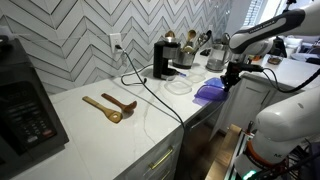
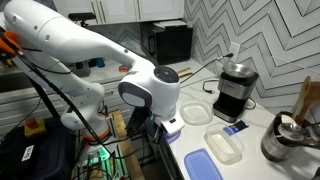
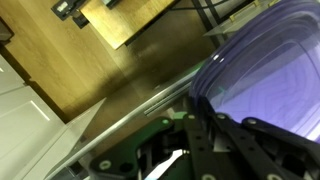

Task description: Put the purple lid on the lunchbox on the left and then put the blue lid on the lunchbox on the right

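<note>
The purple lid [image 1: 209,93] is at the counter's front edge, tilted, and fills the right of the wrist view [image 3: 270,70]. My gripper [image 1: 229,80] is shut on its rim [image 3: 196,108]; in an exterior view the arm hides most of the lid [image 2: 173,124]. Two clear lunchboxes stand on the counter, one nearer the coffee machine [image 2: 196,112] and one further along [image 2: 226,147]. The first also shows as a clear box [image 1: 178,87]. The blue lid [image 2: 203,165] lies flat near the counter's front edge, apart from the gripper.
A black coffee machine [image 2: 235,88] with a trailing cable [image 1: 150,92] stands by the tiled wall. Two wooden spoons [image 1: 108,106] lie on the white counter [image 1: 90,130]. A metal pot of utensils sits at the counter's end. The wooden floor [image 3: 90,70] lies below the counter edge.
</note>
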{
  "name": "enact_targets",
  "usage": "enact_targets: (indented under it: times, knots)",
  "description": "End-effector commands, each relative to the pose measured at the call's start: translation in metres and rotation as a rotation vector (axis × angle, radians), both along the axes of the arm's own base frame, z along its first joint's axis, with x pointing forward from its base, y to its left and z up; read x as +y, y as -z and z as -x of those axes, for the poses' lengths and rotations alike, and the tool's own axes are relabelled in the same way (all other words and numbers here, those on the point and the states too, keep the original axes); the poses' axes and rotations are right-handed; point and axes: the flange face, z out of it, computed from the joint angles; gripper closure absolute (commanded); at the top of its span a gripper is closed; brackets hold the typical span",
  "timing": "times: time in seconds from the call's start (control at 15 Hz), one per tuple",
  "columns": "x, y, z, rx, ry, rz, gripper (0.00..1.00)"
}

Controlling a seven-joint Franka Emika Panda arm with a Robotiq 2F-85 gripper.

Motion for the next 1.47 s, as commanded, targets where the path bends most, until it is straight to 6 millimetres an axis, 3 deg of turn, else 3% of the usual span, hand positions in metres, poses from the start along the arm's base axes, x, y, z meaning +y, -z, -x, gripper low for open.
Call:
enact_targets:
  times: [0.0, 0.27, 0.67, 1.07, 1.4]
  knots:
    - [0.009, -0.029, 0.011, 0.042, -0.036, 0.003, 0.98]
    - [0.016, -0.054, -0.006, -0.003, -0.056, 0.011, 0.98]
    - [0.019, -0.068, -0.048, -0.113, -0.033, 0.056, 0.98]
    - [0.016, -0.059, -0.098, -0.26, 0.103, 0.038, 0.98]
    - [0.018, -0.042, -0.129, -0.265, 0.183, -0.044, 0.98]
